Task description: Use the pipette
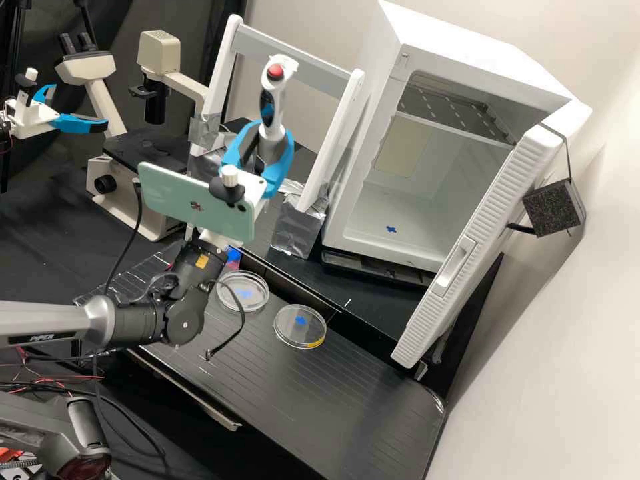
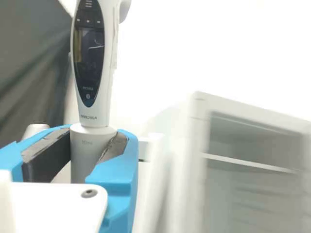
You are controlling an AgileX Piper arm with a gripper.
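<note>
Pipette's in the grip. White gripper with bright blue fingers [image 1: 272, 137] has its jaws partly open, closed in on the grey lower barrel of the white handheld pipette [image 1: 268, 110]. In the wrist view, dark pads [image 2: 50, 156] sit against both sides of the barrel, just under where it meets the white body.

Pipette's near upright with a slight lean, raised above the bench, red button [image 1: 275, 71] at the top end, dark oval display panel [image 2: 89, 53] on the body above the jaws. Pale green phone [image 1: 180, 200] is fixed on the wrist, just below the gripper.

Rest of the setup: two clear round lidded-type dishes, each with a blue mark, on the black ribbed bench [image 1: 333, 400]. One dish [image 1: 255, 304] is nearer the arm; the other dish [image 1: 290, 327] has a yellow patch at its rim. They're near each other, apart.

Behind the gripper: white upright frame [image 1: 337, 133] with a grey crossbar, feet wrapped in silver foil [image 1: 293, 230]. Beside it, big white cabinet [image 1: 373, 60], door open, shelf inside. Beige microscope [image 1: 160, 53] with black stage on the opposite side of the frame.
</note>
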